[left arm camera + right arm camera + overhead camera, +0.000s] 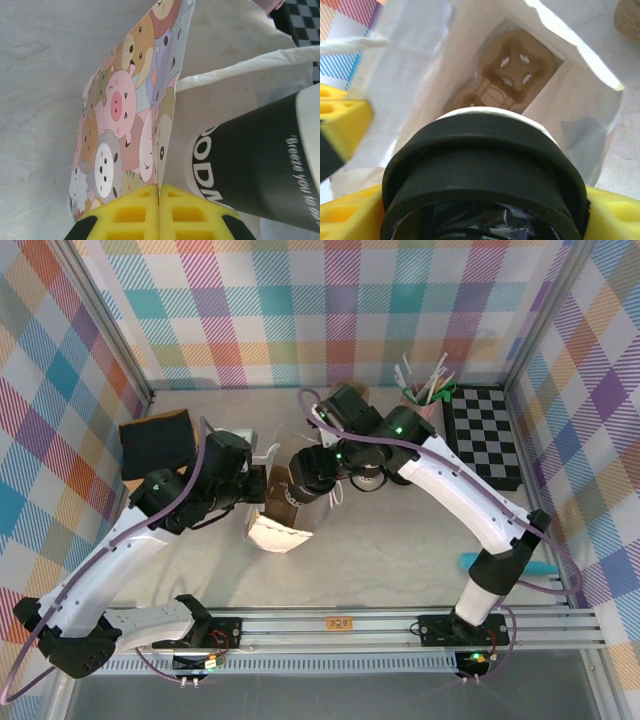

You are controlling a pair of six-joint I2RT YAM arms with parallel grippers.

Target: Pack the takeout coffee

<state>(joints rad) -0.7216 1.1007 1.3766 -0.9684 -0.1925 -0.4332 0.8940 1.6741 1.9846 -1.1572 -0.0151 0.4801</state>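
So here's where we're at. The left gripper (159, 192) has its yellow pads pressed flat together, with the edge of the paper bag (125, 115) pinched between them. That's the side printed with cartoon pigs and bears, running straight away from the fingertips. Just right of those tips the bag's plain white inner wall opens out. The takeout coffee (260, 165) lies against it, dark body with white lettering, tilted well off upright.

The right gripper (482, 220) is clamped on the takeout coffee, one yellow finger on each side of the cup and jaws spread wide to fit it. The black lid (485, 150) sits right under the wrist camera. Straight ahead of that gripper, past the lid, we're looking into the open bag, and at the far end a brown moulded cup carrier (507, 75) lies on the bag's bottom. The cup is at the bag's mouth with white walls on both sides; how deep it's in, we can't tell.

From above, both grippers meet over the middle of the table (400, 540) with the bag tipped between them. Beyond the right gripper there's a checkerboard mat (485, 435) and a pink holder of white sticks (425, 395).
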